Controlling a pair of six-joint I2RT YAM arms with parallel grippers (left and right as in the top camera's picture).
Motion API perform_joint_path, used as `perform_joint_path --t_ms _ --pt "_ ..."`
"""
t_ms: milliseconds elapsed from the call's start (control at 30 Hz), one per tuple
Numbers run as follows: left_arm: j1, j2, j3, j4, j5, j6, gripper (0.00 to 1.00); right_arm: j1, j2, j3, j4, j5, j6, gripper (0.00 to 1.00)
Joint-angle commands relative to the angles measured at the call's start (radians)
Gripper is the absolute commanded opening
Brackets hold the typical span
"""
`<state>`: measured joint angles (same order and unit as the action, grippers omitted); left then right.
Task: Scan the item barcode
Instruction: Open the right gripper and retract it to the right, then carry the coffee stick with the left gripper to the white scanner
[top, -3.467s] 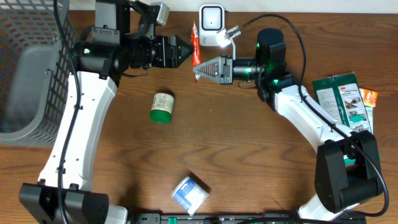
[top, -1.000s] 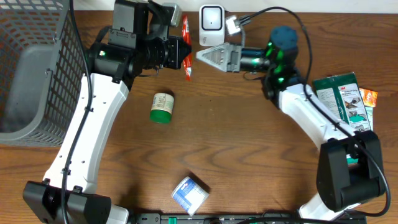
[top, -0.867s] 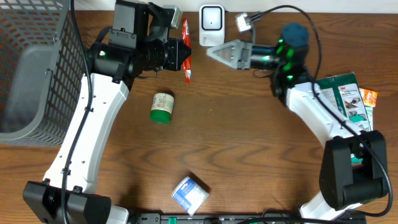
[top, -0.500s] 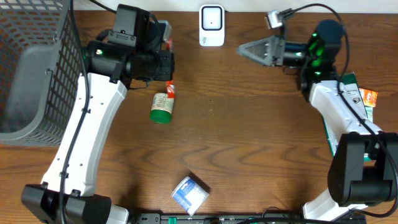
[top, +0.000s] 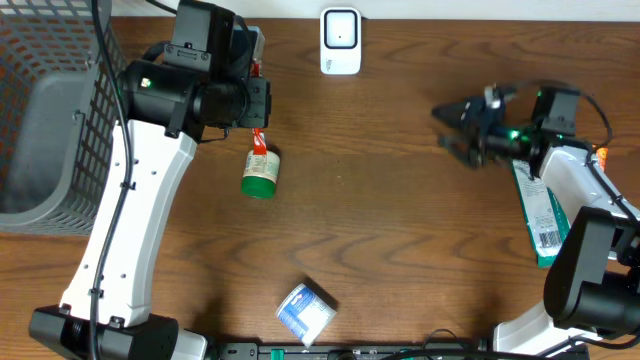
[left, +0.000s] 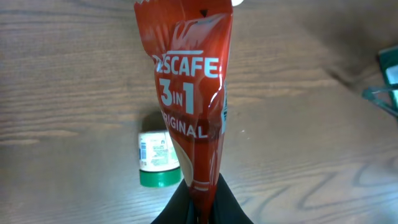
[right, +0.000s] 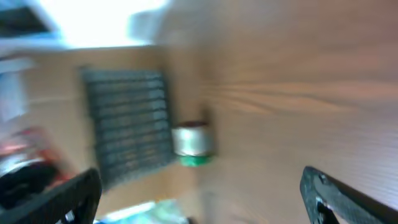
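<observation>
A red Nescafe 3-in-1 sachet (left: 189, 93) is the item, and my left gripper (left: 200, 210) is shut on its lower end. From overhead the sachet (top: 260, 140) hangs under the left gripper (top: 256, 118), just above a green-capped bottle (top: 260, 172). The white barcode scanner (top: 340, 40) stands at the table's back edge, well to the right of the sachet. My right gripper (top: 450, 128) is open and holds nothing, out at the right side. Its wrist view is blurred, with the dark fingers (right: 348, 199) spread wide.
A grey wire basket (top: 50, 120) fills the left edge. A blue-white box (top: 306, 312) lies near the front. A green 3M package (top: 540, 205) and an orange item (top: 600, 155) lie at the right. The bottle (left: 157, 158) lies just in front of the sachet.
The right gripper let go of the sachet, opened wide and pulled back to the right. The left arm carried the sachet from beside the scanner down and left, over the bottle.
</observation>
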<state>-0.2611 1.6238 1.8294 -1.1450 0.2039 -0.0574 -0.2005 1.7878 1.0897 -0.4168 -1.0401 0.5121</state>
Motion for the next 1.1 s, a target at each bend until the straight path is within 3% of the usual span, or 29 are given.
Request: perform_joint_path --t_ms 0,200,400,633,933,1067 --pt "-0.025 -0.023 0.013 -0.012 -0.101 0.032 0.07 0.032 -0.021 0.004 -0.091 0.261 -0.239 0.99" --pt "-0.059 -0.011 0.045 -0.032 -0.217 0.031 0.07 0.093 -0.023 0.004 -0.299 0.531 -0.252 0.99" --pt "-0.061 0.114 0.256 -0.095 -0.268 0.077 0.07 0.169 -0.023 0.004 -0.498 0.69 -0.309 0.99" --pt "-0.08 0.302 0.46 -0.126 -0.277 0.287 0.07 0.256 -0.023 0.004 -0.536 0.695 -0.335 0.99" --pt "-0.112 0.398 0.461 0.114 -0.442 0.514 0.07 0.288 -0.023 0.004 -0.533 0.695 -0.334 0.99" --pt "-0.116 0.436 0.461 0.248 -0.441 0.613 0.07 0.287 -0.023 0.004 -0.525 0.695 -0.334 0.99"
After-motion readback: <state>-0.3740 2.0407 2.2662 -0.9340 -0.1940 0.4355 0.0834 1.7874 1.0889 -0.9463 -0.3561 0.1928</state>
